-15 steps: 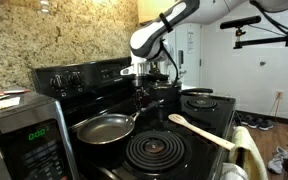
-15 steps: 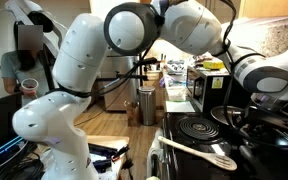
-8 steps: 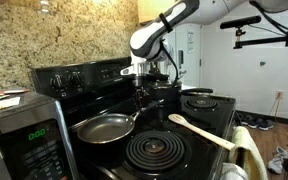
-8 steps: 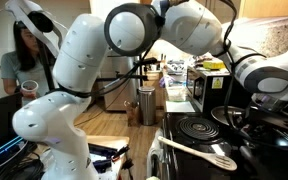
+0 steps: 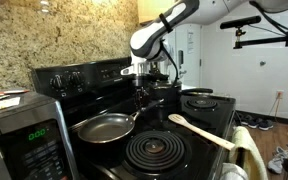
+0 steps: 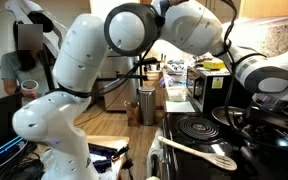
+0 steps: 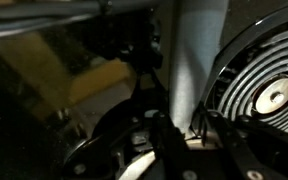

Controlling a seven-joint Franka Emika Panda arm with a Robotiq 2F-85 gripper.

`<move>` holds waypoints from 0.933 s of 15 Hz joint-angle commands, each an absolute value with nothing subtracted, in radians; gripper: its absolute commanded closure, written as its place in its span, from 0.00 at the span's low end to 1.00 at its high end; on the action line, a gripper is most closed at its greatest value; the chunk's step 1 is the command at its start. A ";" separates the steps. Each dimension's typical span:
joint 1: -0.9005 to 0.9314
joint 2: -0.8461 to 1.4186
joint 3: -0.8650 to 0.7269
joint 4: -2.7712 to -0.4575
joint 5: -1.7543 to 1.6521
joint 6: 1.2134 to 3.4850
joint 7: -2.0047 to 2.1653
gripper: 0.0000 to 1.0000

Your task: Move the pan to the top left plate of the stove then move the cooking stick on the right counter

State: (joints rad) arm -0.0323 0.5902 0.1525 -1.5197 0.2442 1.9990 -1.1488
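The pan point(image 5: 104, 128) rests on the stove point(image 5: 79, 77) beside the knob panel, and it hides the burner beneath it. Its dark handle point(image 5: 134, 113) points away toward my gripper point(image 5: 142, 97). In the wrist view the handle point(image 7: 199, 60) runs as a grey bar between my fingers point(image 7: 167, 140), and the gripper point(image 7: 197, 140) looks shut on its end. The pale wooden cooking stick point(image 5: 199, 130) lies across the stove top beyond the large front coil; it also shows in an exterior view point(image 6: 194, 152). The small top left plate does not show.
A large coil burner point(image 5: 156, 150) lies in front of the pan and shows in the wrist view point(image 7: 264, 90). A silver microwave point(image 5: 19, 135) stands on the near counter. More burners point(image 5: 202, 101) lie at the far end. A person point(image 6: 22, 65) stands behind my arm point(image 6: 74, 90).
The arm, pan and cooking stick have not moved. Only the person in the background has shifted.
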 commanded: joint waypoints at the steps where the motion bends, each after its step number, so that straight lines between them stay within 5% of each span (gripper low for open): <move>1: -0.028 0.597 0.151 -1.494 0.229 2.010 -1.109 0.94; 14: -0.021 0.597 0.142 -1.491 0.199 2.018 -1.113 0.94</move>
State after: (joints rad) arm -0.0238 0.5904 0.1433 -1.5155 0.2255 2.0121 -1.1435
